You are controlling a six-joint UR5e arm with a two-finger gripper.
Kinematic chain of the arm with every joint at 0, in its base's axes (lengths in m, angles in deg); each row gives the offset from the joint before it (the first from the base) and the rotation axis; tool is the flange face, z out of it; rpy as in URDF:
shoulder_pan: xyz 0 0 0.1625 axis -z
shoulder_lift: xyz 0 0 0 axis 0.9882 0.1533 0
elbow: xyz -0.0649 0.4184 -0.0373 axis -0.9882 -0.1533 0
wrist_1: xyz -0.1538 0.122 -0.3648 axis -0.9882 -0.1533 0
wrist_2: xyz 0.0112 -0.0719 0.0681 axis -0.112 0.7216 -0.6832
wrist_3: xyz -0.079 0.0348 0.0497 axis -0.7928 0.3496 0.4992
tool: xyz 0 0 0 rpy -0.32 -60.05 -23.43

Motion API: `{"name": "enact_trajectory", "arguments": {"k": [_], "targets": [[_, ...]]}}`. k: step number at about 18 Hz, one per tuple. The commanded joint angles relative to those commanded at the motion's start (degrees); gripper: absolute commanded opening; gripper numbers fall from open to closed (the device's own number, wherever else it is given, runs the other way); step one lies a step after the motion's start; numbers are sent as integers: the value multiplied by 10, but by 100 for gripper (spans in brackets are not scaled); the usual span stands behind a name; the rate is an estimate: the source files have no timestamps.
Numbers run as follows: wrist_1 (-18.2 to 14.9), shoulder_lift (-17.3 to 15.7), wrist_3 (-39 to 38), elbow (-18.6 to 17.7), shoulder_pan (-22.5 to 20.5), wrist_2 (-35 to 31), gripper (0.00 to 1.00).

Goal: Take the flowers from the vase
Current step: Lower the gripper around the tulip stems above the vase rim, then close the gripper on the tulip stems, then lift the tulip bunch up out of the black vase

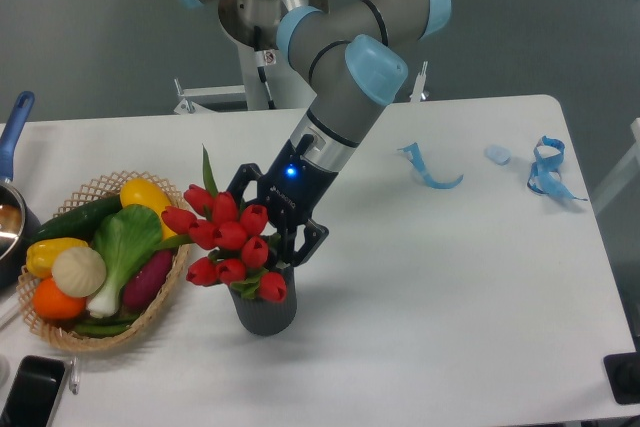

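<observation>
Your gripper [272, 219] hangs spread behind the flowers [228, 240] in the vase [266, 312], approach step; next, sink around the stems and pinch them.

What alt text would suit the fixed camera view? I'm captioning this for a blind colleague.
A robot arm's gripper reaches in behind a bunch of red flowers standing in a dark grey vase on a white table. A wicker basket of vegetables sits to the vase's left.

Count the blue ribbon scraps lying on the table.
2: one ribbon right of the arm, another ribbon near the table's right edge. A small pale blue bit lies between them.
</observation>
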Motion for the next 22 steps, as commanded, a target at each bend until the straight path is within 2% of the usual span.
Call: {"name": "enact_trajectory", "arguments": {"k": [4, 15, 22], "targets": [[0, 0, 3, 1, -4, 0, 35], [-1, -5, -3, 10, -11, 14, 34], [-2, -46, -34, 15, -40, 54, 34]]}}
